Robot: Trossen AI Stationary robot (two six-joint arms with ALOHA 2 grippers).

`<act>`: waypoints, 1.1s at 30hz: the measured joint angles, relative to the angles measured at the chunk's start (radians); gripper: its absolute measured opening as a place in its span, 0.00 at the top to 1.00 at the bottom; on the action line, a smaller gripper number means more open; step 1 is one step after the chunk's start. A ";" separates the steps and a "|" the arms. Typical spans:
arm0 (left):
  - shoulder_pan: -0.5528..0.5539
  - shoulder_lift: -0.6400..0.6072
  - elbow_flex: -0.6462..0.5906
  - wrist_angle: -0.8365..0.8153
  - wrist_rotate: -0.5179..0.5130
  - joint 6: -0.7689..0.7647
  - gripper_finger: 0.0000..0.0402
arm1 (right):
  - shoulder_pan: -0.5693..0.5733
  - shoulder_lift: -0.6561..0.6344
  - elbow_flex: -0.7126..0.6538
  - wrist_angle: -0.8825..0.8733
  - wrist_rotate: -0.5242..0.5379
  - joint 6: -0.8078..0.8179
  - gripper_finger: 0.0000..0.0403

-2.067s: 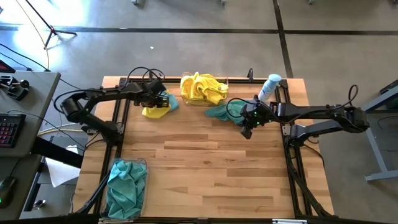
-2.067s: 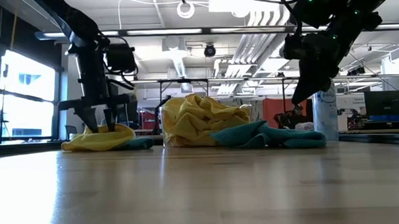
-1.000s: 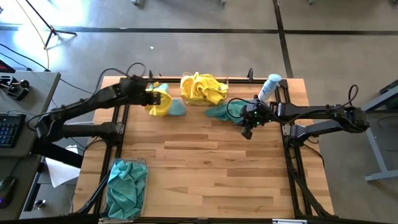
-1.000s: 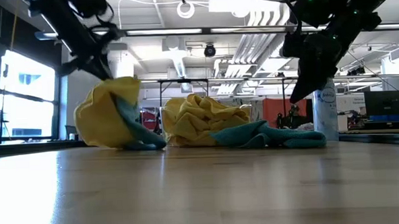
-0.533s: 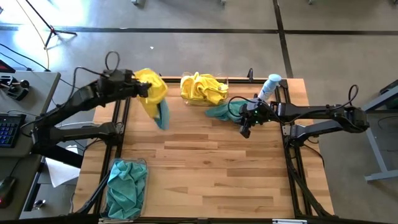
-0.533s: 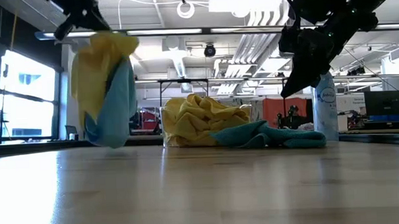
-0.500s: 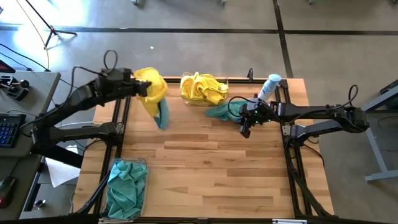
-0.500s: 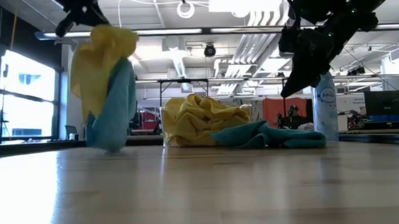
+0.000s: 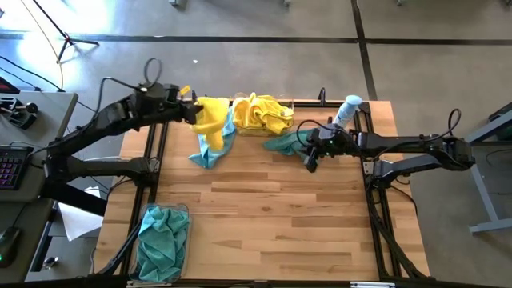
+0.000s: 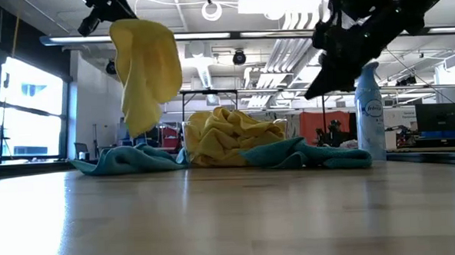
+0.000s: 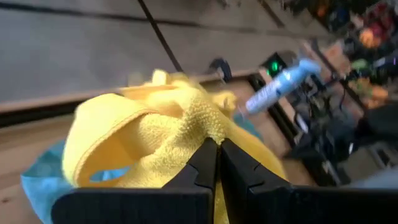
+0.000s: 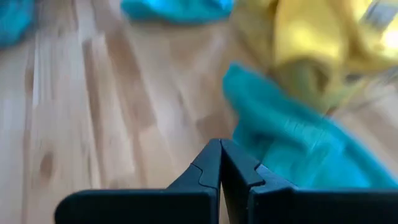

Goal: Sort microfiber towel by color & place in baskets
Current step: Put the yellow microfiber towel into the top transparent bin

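A yellow microfiber towel (image 9: 211, 118) hangs in the air at the far left, and my left gripper (image 9: 193, 110) is shut on its top. Under it a teal towel (image 9: 210, 150) lies spread on the table. The far basket (image 9: 290, 105) holds bunched yellow towels (image 9: 260, 112). Another teal towel (image 9: 282, 144) lies against that basket's near right side. My right gripper (image 9: 310, 165) hovers shut above the near edge of that towel's right part, with nothing in it. The near-left basket (image 9: 186, 210) holds teal towels (image 9: 162, 238). My left gripper pinches a bunched fold at the yellow towel's upper end (image 11: 202, 127) between its two fingers. The fingers come roughly level from the table's left. The towel (image 10: 146, 69) hangs slack below them, clear of the table and of the teal towel underneath.
A white-and-blue spray bottle (image 9: 346, 112) stands at the far right, close behind my right arm. The wooden table's middle and near right (image 9: 304, 232) are bare. Black frame rails (image 9: 376, 208) run along both sides.
My left gripper has lifted the yellow towel off the table, first swinging toward the far left corner, then back toward the far basket. A teal towel came up with it, then fell and now lies spread on the table. My right gripper has shifted slightly toward the left.
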 joint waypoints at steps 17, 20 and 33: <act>-0.198 0.288 -0.001 0.211 0.138 -0.064 1.00 | 0.000 0.001 0.273 0.124 0.009 -0.186 0.94; -0.212 0.335 -0.001 0.275 0.158 -0.075 1.00 | 0.000 0.021 0.348 0.125 -0.009 -0.214 0.85; -0.238 0.529 0.142 0.406 0.235 -0.003 1.00 | 0.012 0.344 0.571 0.107 -0.190 -0.255 0.42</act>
